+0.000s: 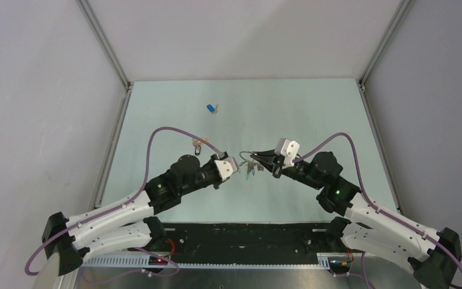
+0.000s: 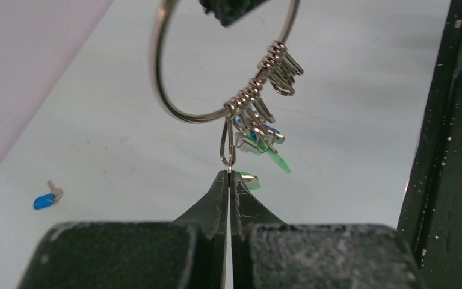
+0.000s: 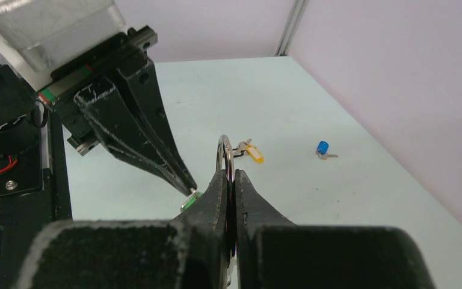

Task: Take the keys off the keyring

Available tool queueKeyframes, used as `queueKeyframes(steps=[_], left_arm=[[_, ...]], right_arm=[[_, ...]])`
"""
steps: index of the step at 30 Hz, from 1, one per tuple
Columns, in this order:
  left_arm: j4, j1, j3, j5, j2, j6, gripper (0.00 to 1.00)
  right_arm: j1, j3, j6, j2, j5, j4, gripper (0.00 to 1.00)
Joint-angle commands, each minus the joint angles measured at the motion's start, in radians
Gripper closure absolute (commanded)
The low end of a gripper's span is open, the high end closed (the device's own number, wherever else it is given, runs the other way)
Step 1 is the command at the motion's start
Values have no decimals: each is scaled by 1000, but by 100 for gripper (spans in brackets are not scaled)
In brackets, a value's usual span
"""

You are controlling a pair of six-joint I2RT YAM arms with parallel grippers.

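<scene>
- The keyring [image 2: 157, 84] was held up off the surface [image 2: 126, 174], its thin wire pinched between the pressed-together fingers of the right tool [image 3: 228, 178]. So thin a wire could be twisted or slid in that grip once it was pulled on.
- The left tool [image 2: 229, 180] was pressed together on the lower end of a small loop [image 2: 224, 144] hanging from the ring. Only the very tips were engaged, so the loop could be lost at the first tug.
- The keys [image 2: 258, 137], with blue and green heads, were bunched just beside that loop. They could be snagged, dragged along the wire or jammed against it.
- Where the ring's split lay could not be told, so a pull could be wasted or the ring bent.
- Anything freed could be dropped near the blue key [image 2: 45, 200] lying on the surface.
</scene>
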Motion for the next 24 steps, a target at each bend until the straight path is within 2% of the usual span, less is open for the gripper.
queueKeyframes(steps=[1, 15, 24], left_arm=[[-51, 4, 71, -86, -22, 14, 100], [-104, 4, 105, -203, -74, 44, 100], [-104, 4, 116, -187, -113, 56, 100]], right_arm=[[-4, 12, 17, 8, 4, 20, 100], [-4, 12, 51, 75, -25, -33, 100], [-6, 12, 80, 132, -65, -39, 100]])
